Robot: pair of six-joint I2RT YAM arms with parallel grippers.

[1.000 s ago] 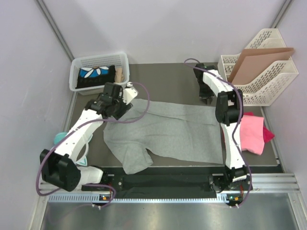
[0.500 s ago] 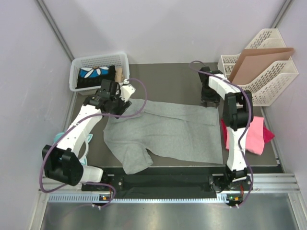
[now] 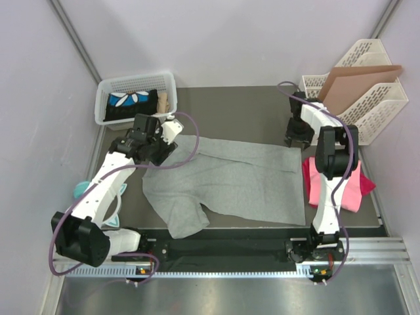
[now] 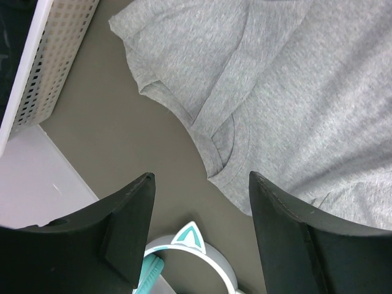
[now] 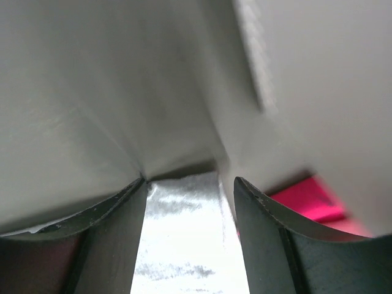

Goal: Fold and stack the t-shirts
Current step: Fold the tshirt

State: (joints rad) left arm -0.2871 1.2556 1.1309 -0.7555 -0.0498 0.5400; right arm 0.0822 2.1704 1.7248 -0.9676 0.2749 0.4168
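Grey tee (image 3: 230,180) is spread flat in the middle of the table (image 3: 249,105). It's a bit wrinkly, with one sleeve flopping toward the near edge. Pink tees (image 3: 341,184) are piled on the right. My left claw (image 4: 201,180) hangs released over the collar, and my right claw (image 5: 190,180) is released too, gripping nothing.

Left arm (image 3: 108,182) and right arm (image 3: 326,203) are slim white tubes joined by bulky black housings; a thin purple cable (image 3: 194,141) loops loosely along each; the left gripper (image 4: 201,184) has broad, matte black, wedge-shaped fingers (image 4: 125,229); the right gripper (image 5: 190,182) has the same dark fingers (image 5: 107,245).
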